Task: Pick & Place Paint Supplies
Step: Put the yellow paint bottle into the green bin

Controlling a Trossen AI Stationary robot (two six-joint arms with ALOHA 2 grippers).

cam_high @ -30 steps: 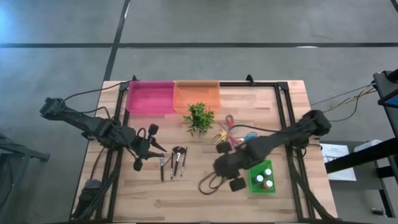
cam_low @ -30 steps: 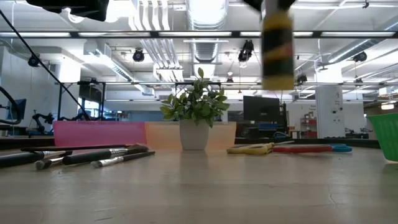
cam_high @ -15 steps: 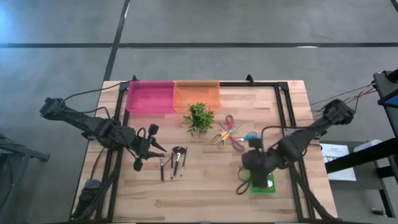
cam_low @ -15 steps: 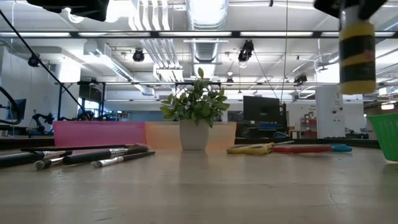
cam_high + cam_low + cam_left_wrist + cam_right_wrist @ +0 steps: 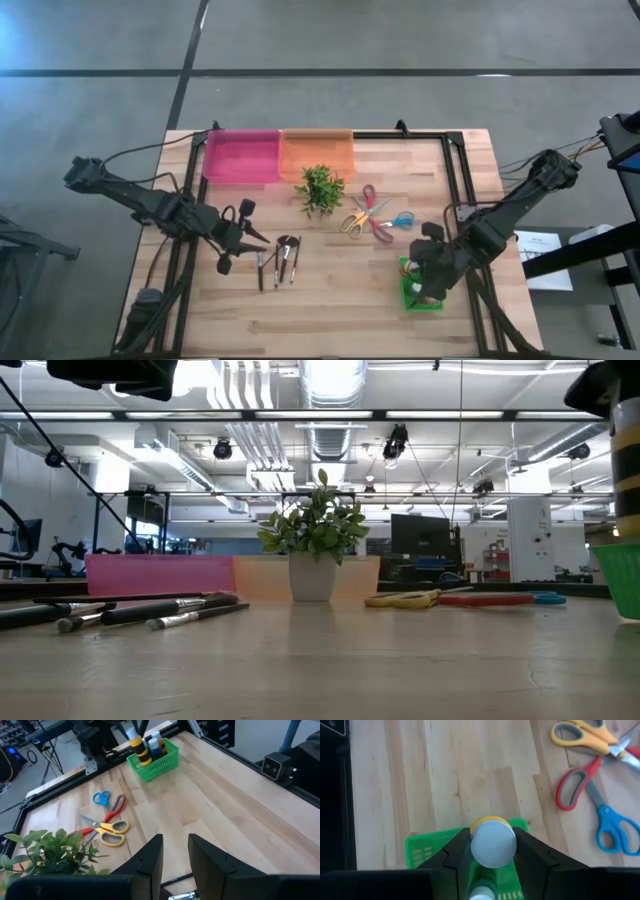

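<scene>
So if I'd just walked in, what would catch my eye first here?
Probably the right claw, gripping a yellow-and-black striped tube and holding it over the green basket near the table's right side, where small bottles already stand. Next, three pairs of scissors in yellow, red and blue lie mid-table beside a leafy plant. The left claw waits next to a row of brushes.

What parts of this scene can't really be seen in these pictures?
- Green basket: in the high view the right arm covers most of it, so its contents cannot be counted.
- Yellow and black tube: in the low view the picture's right edge cuts it off.
- Right end effector: in its wrist view the tube's grey cap hides the label.
- Brushes: mostly hidden by the claw in the left wrist view.
</scene>
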